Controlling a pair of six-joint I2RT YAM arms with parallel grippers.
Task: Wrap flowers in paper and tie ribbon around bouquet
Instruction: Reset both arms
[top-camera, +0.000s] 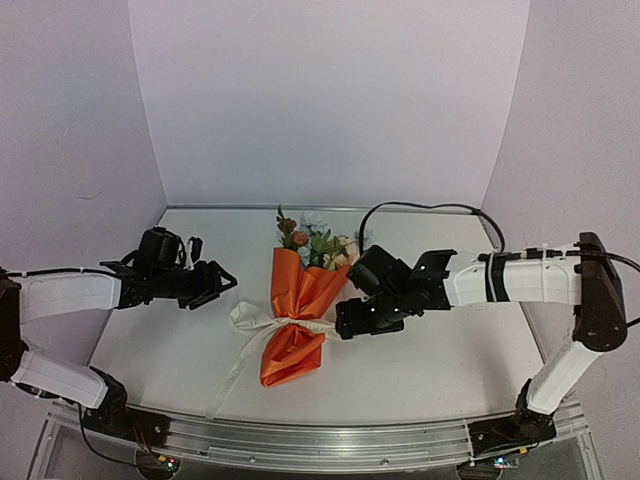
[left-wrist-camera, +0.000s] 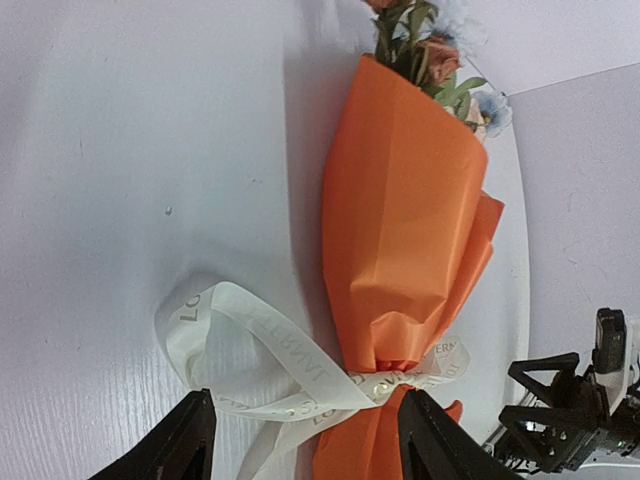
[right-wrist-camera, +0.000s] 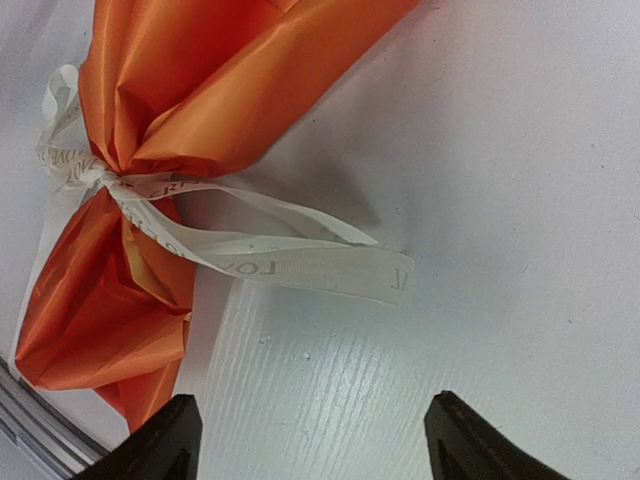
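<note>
The bouquet lies flat mid-table: an orange paper (top-camera: 298, 300) cone pinched at the waist, with the flowers (top-camera: 315, 242) poking out of its far end. A cream ribbon (top-camera: 258, 320) is tied in a bow round the waist, and one tail trails toward the front edge. My left gripper (top-camera: 223, 282) hovers open to the left of the bow, apart from it. My right gripper (top-camera: 343, 322) stands open just right of the waist. In the left wrist view the ribbon (left-wrist-camera: 250, 335) loop and paper (left-wrist-camera: 400, 220) lie beyond the open left gripper (left-wrist-camera: 305, 445). The right gripper (right-wrist-camera: 320, 440) is empty, and the ribbon (right-wrist-camera: 300, 262) ends lie ahead of it.
White walls close the table on the left, back and right. A metal rail (top-camera: 330, 440) runs along the front edge. A black cable (top-camera: 420, 207) loops over the right arm. The right gripper (left-wrist-camera: 560, 420) also appears at the lower right of the left wrist view.
</note>
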